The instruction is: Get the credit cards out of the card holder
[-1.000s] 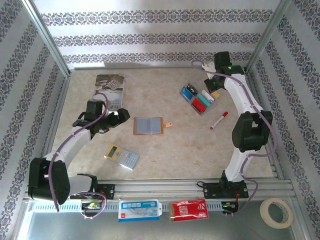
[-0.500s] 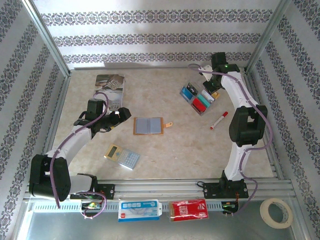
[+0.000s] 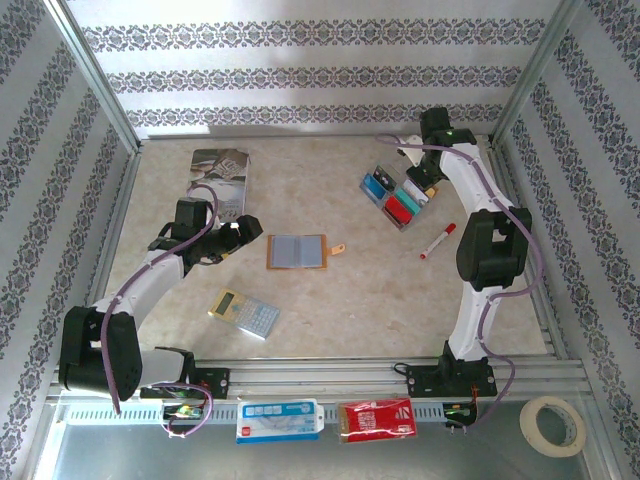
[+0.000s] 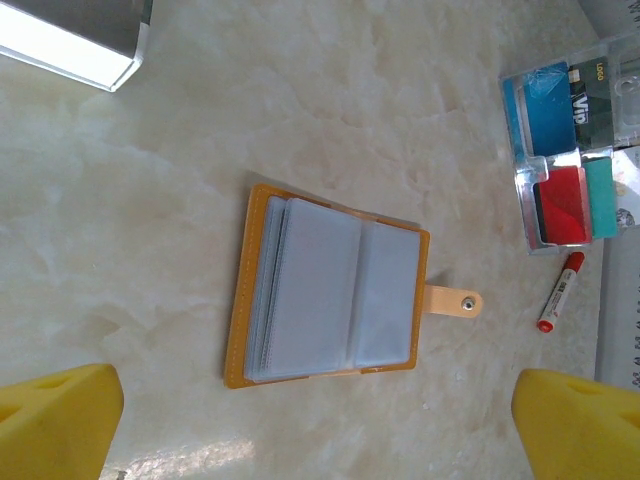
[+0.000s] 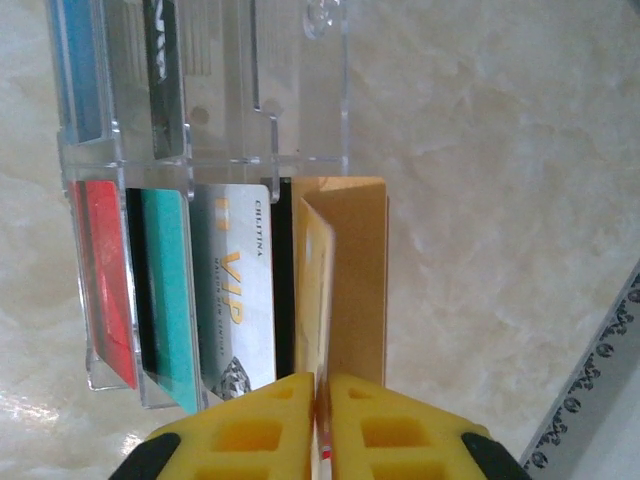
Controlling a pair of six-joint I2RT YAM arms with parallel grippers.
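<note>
Cards stand in a rack; the holder lies open

The right gripper (image 5: pixel 323 420) is nearly closed, its pads pinching the near edge of a gold card (image 5: pixel 355 280) upright in the end slot of a clear rack (image 5: pixel 300 90), beside other credit cards (image 5: pixel 165 300). The card holder (image 4: pixel 330 300) lies open in the middle of the counter (image 3: pixel 350 300), near the left gripper (image 4: pixel 318 425), whose jaws gape wide and empty. We judge each card light, stiff and slick: best pinched by a free short edge.

Robot test cell, lab-type: left arm (image 3: pixel 150 275) and right arm (image 3: pixel 490 250) bolted to an aluminium rail (image 3: pixel 320 372), marble-look surface (image 3: pixel 330 300) boxed in by frame posts (image 3: pixel 95 70) and patterned wallpaper panels (image 3: pixel 310 70), tape roll (image 3: pixel 528 425) on the front ledge.
</note>
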